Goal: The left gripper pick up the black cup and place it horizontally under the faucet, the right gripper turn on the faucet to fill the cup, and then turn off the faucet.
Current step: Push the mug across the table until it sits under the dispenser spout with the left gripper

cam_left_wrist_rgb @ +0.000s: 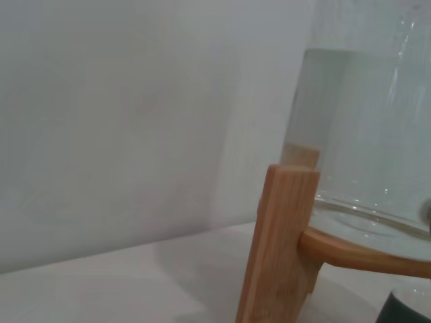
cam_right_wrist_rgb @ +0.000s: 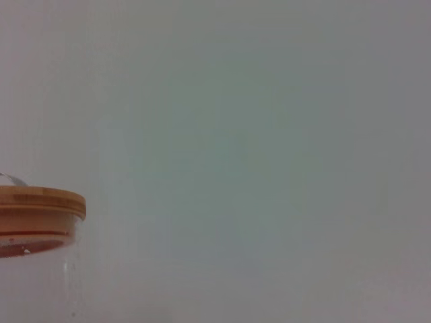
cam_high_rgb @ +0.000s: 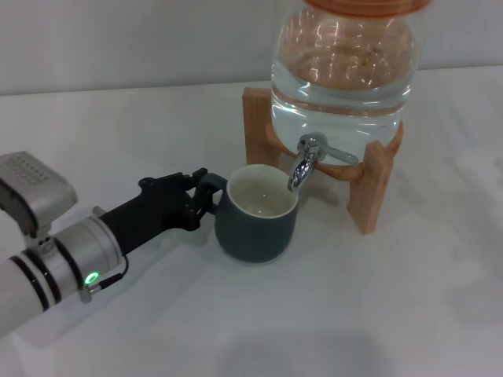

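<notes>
The black cup (cam_high_rgb: 256,214) stands upright on the white table (cam_high_rgb: 377,314), mouth up, only its right rim beneath the spout of the faucet (cam_high_rgb: 302,163). Its cream inside looks empty and no stream is visible. Its axis runs vertically; its loop handle (cam_high_rgb: 211,191) points toward the robot's left, away from the wooden stand (cam_high_rgb: 369,177), so the line from handle to body runs roughly across the table toward the jar.

The left gripper (cam_high_rgb: 198,198) sits at that handle, its black fingers narrowed around or against the loop; it appears to grip the handle, though the exact contact is hard to make out. The left wrist view shows only a sliver of the cup's rim below the stand's leg and the glass jar (cam_left_wrist_rgb: 367,134).

The right gripper is not in the head view; its wrist camera sees just the jar's wooden lid (cam_right_wrist_rgb: 40,202) against the wall, so it seems to be up high, near the jar's top.

The step in hand seems to be settling the cup under the spout. To do it well, the left arm should hold the cup steady and level, mouth centred under the spout, clear of the stand. The right arm must then come down to the lever (cam_high_rgb: 334,151) without bumping the jar.
</notes>
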Available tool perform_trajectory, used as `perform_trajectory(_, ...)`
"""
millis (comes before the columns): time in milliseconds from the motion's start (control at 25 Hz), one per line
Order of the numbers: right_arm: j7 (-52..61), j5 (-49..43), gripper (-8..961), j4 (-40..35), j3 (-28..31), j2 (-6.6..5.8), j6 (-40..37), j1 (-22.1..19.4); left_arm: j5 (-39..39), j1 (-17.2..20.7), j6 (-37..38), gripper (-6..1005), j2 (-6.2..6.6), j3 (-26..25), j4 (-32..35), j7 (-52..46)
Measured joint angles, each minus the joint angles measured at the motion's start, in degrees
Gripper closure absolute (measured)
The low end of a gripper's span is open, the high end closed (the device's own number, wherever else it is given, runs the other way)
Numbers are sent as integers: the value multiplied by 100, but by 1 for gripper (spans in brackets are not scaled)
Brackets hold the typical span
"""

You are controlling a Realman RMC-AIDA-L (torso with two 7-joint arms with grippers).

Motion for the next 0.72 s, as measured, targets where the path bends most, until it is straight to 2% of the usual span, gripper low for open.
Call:
perform_trajectory(400,0,0,127,-1,-60,0,0,0,94,-491,472,808,-15,-2,-332,-26)
perform_trajectory(720,0,1,127,-1,-85,0,0,0,115,-690,592,808,-40,-1,-483,-18)
